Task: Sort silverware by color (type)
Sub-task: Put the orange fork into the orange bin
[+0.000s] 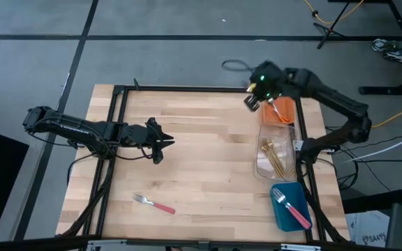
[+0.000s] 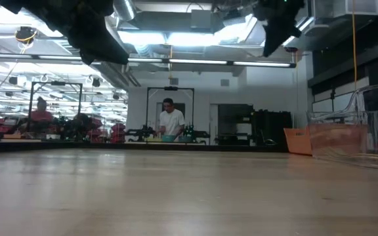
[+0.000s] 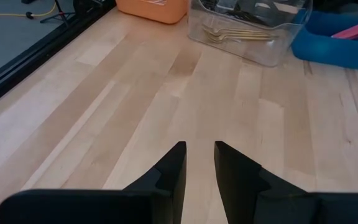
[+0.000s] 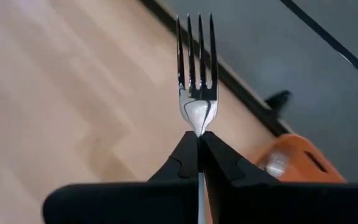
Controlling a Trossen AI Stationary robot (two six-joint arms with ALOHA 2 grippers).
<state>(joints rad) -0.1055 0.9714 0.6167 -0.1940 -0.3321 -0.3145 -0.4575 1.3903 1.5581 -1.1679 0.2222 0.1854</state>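
Note:
My right gripper [image 1: 255, 101] hangs above the table's far right corner, beside the orange bin [image 1: 279, 113], shut on a fork [image 4: 197, 74] with a silver head. One fork with a pink handle [image 1: 153, 203] lies flat on the table near the front edge. Several gold forks [image 1: 274, 157] lie in the clear bin [image 1: 262, 171], and a pink-handled fork [image 1: 290, 207] lies in the blue bin [image 1: 279, 217]. My left gripper [image 3: 199, 168] hovers open over the table's left half, with nothing between its fingers. My right gripper pinches the fork at its neck [image 4: 199, 127], just below the head, between its two fingertips [image 4: 182, 152]. The head and tines stick out beyond the fingertips, in line with them. The handle runs back between the fingers. The fork is lifted clear of the table.
The three bins stand in a row along the right edge: orange farthest, clear [image 3: 253, 34] in the middle, blue nearest. A black frame [image 1: 117, 139] runs around the tabletop. Bare wood lies between the two arms. People stand in the room behind the table [image 2: 170, 121].

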